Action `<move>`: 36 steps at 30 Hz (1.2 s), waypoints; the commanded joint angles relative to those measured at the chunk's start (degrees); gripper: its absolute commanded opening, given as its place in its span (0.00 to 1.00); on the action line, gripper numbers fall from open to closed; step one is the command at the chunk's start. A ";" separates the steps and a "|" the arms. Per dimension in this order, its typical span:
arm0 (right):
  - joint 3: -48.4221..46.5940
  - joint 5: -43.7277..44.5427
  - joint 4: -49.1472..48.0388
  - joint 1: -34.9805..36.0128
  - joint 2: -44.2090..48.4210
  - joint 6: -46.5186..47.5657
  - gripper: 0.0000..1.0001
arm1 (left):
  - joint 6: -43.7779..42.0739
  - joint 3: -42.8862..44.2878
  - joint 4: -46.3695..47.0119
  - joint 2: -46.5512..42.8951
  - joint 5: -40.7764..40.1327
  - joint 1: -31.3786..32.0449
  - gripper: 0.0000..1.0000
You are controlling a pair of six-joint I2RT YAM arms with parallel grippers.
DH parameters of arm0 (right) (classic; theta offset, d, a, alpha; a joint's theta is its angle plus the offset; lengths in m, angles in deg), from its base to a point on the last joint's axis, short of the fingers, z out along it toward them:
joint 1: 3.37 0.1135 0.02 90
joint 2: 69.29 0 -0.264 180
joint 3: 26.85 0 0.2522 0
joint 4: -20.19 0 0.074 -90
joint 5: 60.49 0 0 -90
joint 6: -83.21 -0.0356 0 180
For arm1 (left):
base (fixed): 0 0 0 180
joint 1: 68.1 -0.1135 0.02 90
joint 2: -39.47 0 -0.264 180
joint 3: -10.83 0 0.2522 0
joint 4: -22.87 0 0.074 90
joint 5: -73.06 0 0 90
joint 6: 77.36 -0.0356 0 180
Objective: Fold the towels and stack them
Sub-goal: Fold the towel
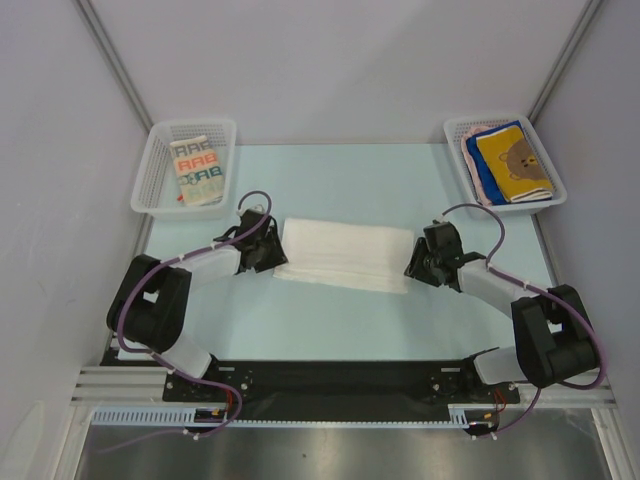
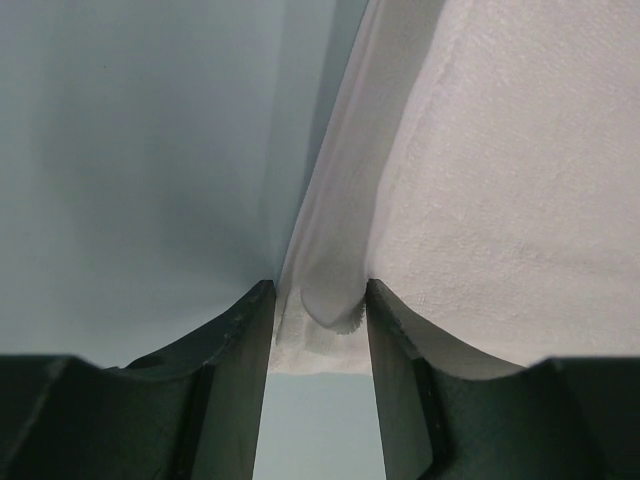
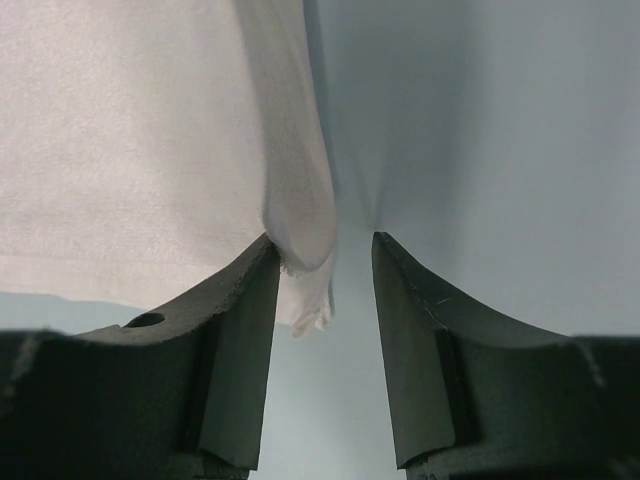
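From above, you see the white towel (image 1: 345, 255) folded into a long band at the middle of the table (image 1: 340, 180). Your left gripper (image 1: 272, 252) sits at its 9 o'clock end and your right gripper (image 1: 415, 262) at its 3 o'clock end. At 10 o'clock the left basket (image 1: 160, 170) holds the lettered towel (image 1: 195, 170). At 2 o'clock the right basket (image 1: 455, 135) holds the bear towel (image 1: 515, 162) on top of a blue towel (image 1: 478, 170).

On the left wrist camera, your left gripper (image 2: 318, 290) has its jaws apart. The white towel (image 2: 500, 180) fills the view from 12 to 4 o'clock, and its folded edge lies bunched between the fingertips.

On the right wrist camera, your right gripper (image 3: 325, 245) is also spread. The white towel (image 3: 130, 130) covers 9 to 12 o'clock. Its rolled edge touches the 9 o'clock finger, with bare table showing before the other finger.
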 commanded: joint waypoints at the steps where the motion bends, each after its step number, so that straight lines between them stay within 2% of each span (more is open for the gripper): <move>1: 0.65 -0.26 -1.84 -0.59 1.63 -1.07 0.46 | 1.75 -0.96 1.87 -0.87 0.72 0.28 0.47; 8: 1.53 -1.05 -2.81 -0.86 1.55 -1.42 0.45 | 1.32 -0.08 0.91 -1.49 0.29 0.19 0.46; 16: 1.62 -1.40 -3.07 -1.30 1.99 -1.50 0.43 | -0.80 2.29 -3.39 -3.42 -2.61 0.19 0.52; 22: 1.62 -1.76 -3.51 -1.39 1.64 -1.68 0.42 | -2.12 4.84 -5.68 -4.12 -1.83 0.19 0.54; 31: 1.79 -1.76 -3.51 -1.39 1.90 -1.59 0.40 | 4.55 3.35 -3.15 -3.77 1.78 0.19 0.52; 36: 1.71 -1.84 -3.60 -1.39 1.81 -1.59 0.40 | 7.46 0.28 -0.94 -4.56 1.60 0.19 0.56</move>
